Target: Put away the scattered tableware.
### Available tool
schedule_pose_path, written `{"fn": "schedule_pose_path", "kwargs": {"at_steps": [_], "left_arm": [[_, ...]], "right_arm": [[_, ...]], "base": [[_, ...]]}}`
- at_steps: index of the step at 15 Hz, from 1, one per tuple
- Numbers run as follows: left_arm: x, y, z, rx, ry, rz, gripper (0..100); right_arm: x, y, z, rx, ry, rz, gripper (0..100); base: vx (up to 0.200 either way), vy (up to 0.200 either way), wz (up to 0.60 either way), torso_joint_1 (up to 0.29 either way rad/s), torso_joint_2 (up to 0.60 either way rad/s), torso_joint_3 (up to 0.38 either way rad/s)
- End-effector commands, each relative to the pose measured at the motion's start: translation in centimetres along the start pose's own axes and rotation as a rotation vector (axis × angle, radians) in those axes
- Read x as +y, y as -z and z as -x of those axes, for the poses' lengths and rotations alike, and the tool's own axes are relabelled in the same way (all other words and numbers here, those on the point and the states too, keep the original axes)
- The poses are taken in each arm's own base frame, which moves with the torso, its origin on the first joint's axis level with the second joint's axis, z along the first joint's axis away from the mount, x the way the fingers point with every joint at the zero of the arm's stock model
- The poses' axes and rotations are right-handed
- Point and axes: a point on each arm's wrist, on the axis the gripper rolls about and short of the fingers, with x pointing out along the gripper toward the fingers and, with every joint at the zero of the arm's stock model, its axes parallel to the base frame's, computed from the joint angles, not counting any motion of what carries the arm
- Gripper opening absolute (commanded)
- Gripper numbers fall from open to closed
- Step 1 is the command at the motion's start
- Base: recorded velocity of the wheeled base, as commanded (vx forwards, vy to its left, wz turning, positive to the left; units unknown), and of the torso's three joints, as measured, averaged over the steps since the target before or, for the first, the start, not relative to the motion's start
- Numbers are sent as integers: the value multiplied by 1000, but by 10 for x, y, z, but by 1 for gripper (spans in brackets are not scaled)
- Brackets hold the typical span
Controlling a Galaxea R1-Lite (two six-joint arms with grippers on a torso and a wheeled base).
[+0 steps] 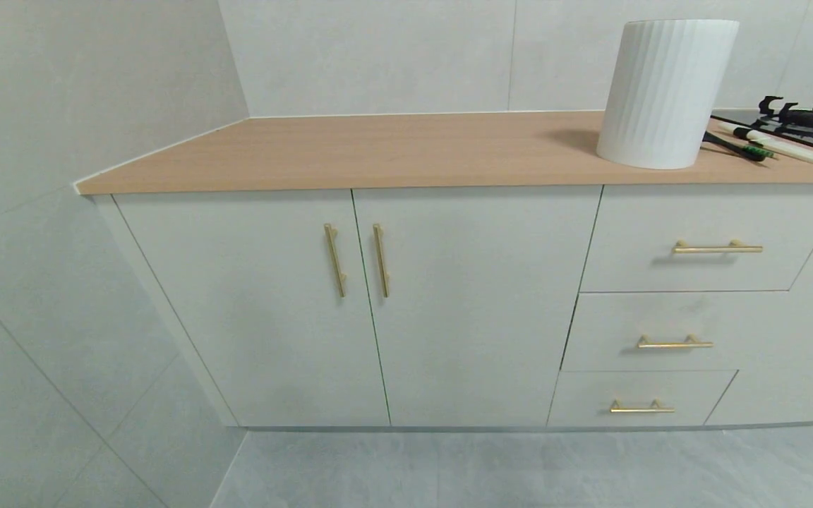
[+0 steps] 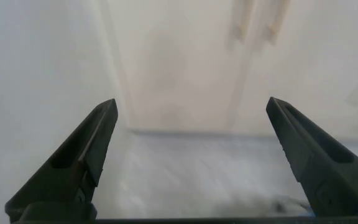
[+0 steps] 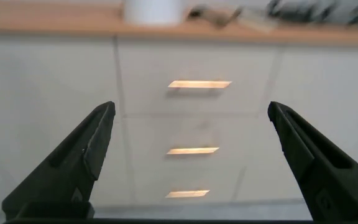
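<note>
Utensils (image 1: pixel 773 144), seemingly knives, lie on the counter (image 1: pixel 378 148) just beside the white holder (image 1: pixel 664 92). The right gripper (image 3: pixel 191 106), spread and empty, faces the drawers (image 3: pixel 197 62) well below them. The left gripper (image 2: pixel 192 102), also spread, faces the cabinet doors (image 2: pixel 185 62).

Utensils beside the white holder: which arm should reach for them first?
Probably the right: the right gripper, open, faces the drawers below the utensils; the left gripper faces the cabinet doors, farther away.

White ribbed holder (image 1: pixel 667 92), tan wood-grain countertop (image 1: pixel 378 148), gold drawer handles (image 1: pixel 717 248).
</note>
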Motion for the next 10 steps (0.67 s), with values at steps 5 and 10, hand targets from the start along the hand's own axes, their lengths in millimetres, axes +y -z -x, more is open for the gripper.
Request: {"fn": "schedule_pose_path", "kwargs": {"at_steps": [5,10], "left_arm": [[-1,18,41,-236,-196,-11,100],[-5,68,9,-126,-178,-31,100]], "right_arm": [[-9,21,80,-195,187,88,100],[6,97,61,48,-32,-10,100]], "base": [[0,0,0,0,0,0],[0,0,0,0,0,0]]}}
